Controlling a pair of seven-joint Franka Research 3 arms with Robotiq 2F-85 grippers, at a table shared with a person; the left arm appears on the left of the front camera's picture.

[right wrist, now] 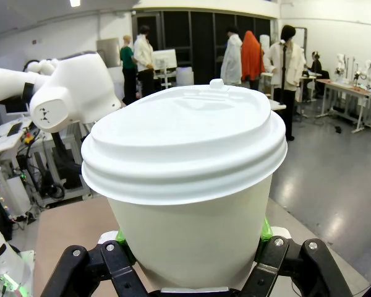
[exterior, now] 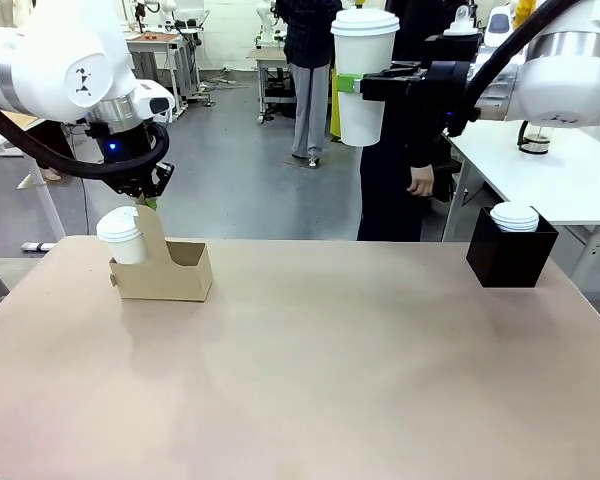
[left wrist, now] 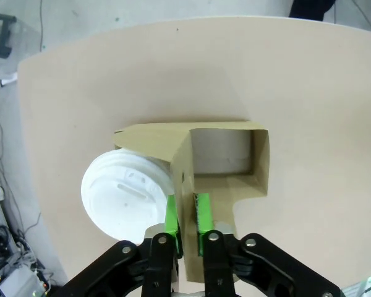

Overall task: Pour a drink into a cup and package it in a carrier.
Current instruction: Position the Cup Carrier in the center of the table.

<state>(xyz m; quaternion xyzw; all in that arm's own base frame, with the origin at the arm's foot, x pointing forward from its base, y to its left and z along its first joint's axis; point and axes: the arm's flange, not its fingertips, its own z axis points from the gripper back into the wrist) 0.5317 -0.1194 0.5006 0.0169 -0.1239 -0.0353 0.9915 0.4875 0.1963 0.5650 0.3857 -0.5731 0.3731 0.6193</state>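
White cup, brown carrier, black box, green pads.

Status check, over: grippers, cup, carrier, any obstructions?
Left gripper pinching handle tab of carrier. Right gripper holding lidded cup high above table. Second cup sits in carrier, other slot free. Black box far right, not between them.

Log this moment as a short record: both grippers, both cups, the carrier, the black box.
left gripper: green pads pinching the upright handle tab of the carrier
right gripper: shut on the raised cup, held upright high above the table
raised cup: white, lid on
seated cup: white, lid on, standing in the carrier's slot on the robot's left
carrier's other slot: empty
black box: far right of the table, white lids stacked inside
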